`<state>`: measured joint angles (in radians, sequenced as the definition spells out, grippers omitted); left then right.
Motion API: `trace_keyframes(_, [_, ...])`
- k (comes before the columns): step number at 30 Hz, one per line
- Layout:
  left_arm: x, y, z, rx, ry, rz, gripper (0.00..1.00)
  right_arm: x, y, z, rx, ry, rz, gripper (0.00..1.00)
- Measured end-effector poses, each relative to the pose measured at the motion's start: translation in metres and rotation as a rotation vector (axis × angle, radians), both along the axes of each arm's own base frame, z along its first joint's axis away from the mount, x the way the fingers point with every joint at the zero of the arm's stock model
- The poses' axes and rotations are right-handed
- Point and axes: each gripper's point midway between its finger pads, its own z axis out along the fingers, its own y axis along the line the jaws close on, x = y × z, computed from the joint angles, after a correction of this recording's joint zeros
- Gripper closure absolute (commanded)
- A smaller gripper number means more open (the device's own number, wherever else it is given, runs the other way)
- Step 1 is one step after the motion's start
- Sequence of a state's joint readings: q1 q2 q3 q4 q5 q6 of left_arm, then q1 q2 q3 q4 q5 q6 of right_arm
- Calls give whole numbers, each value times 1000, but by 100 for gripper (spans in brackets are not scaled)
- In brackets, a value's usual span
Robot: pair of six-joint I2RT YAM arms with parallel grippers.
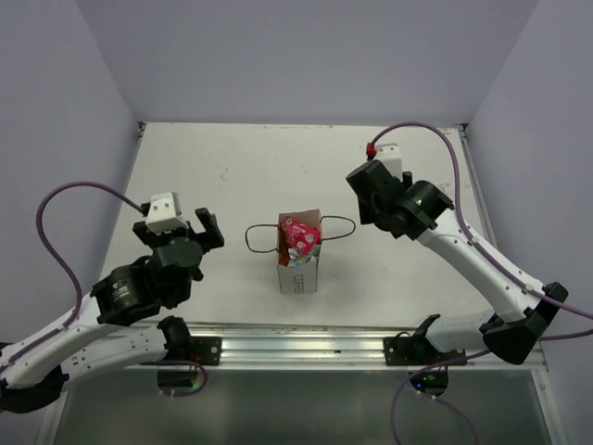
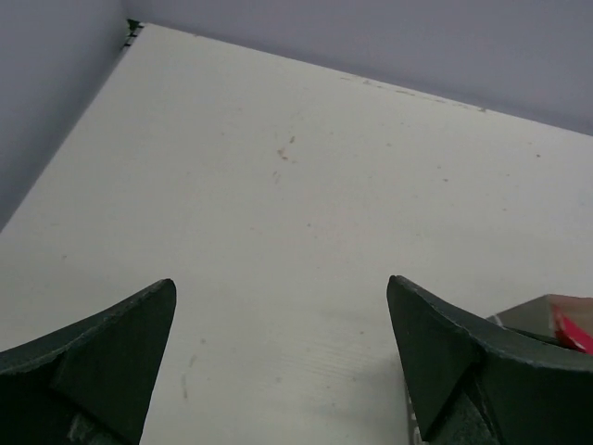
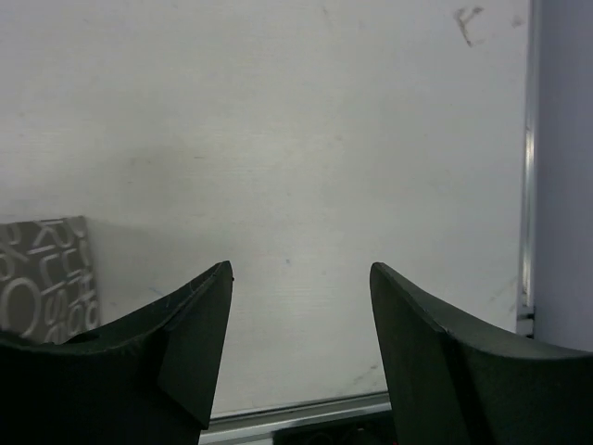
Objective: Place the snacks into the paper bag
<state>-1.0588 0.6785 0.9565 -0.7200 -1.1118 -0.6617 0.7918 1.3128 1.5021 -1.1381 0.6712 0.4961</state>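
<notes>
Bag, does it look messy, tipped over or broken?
Nothing stands out. The bag stands upright on the table. Pink and red snacks show in its open top, and none are spilled beside it.

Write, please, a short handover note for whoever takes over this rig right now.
Left gripper: open, empty, to the left of the paper bag.
Right gripper: open, empty, to the right of the bag.
Bag: upright, in the middle of the table.
Snacks: pink and red packets show in the bag's mouth. How many are inside cannot be told.
Done: no packet is seen outside the bag.
Left: confirm the count inside. Nothing else is visible to pick.
</notes>
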Motion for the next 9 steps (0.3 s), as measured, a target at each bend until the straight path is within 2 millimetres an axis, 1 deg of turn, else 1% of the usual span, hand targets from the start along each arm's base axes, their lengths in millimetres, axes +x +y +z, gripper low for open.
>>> trace_keyframes(2, [-4, 21, -12, 38, 8, 52, 0, 4, -24, -15, -72, 23, -74, 34])
trace_keyframes(4, [-9, 37, -15, 44, 0, 82, 0, 4, -36, -28, -138, 54, -107, 32])
trace_keyframes(7, [-13, 48, -11, 24, -26, 106, 0, 5, -38, -39, -177, 74, -113, 33])
trace_keyframes(9, [-14, 51, -11, 29, -33, 111, 0, 6, -39, -41, -183, 71, -116, 31])
